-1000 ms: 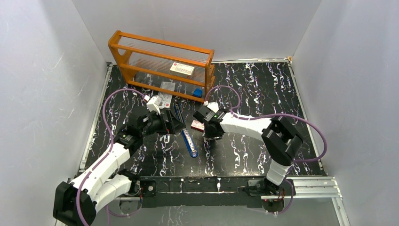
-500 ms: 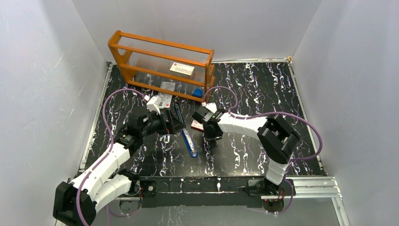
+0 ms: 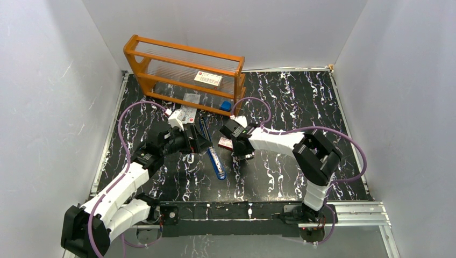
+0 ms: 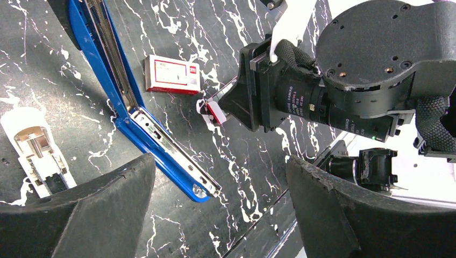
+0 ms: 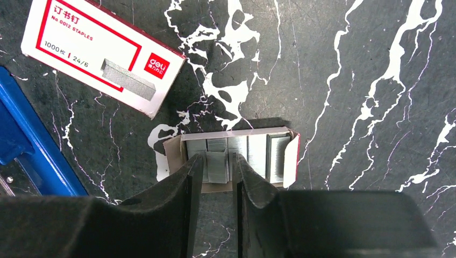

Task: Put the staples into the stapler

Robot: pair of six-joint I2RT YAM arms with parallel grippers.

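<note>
Now our right fingers (image 5: 198, 171) are closing around one strip of the staples (image 5: 258, 153); gripped askew, it could snap or spill neighbours. Our left fingers (image 4: 107, 209) stand apart, empty.

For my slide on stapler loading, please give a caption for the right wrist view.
Right gripper straddles one staple strip in its small tray, near the staple box and blue stapler.

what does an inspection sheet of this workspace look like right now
surface: black marbled table, white veining
job's things: blue stapler lying open; staples in pale tray near red-and-white box
clutter: orange rack with label card, clear packet, small blue item
pincers: left pincer wide open, empty; right pincer nearly closed around one strip, grip unclear
cables: purple cables looped over both arms
surroundings: white walls, metal rail at near edge
</note>
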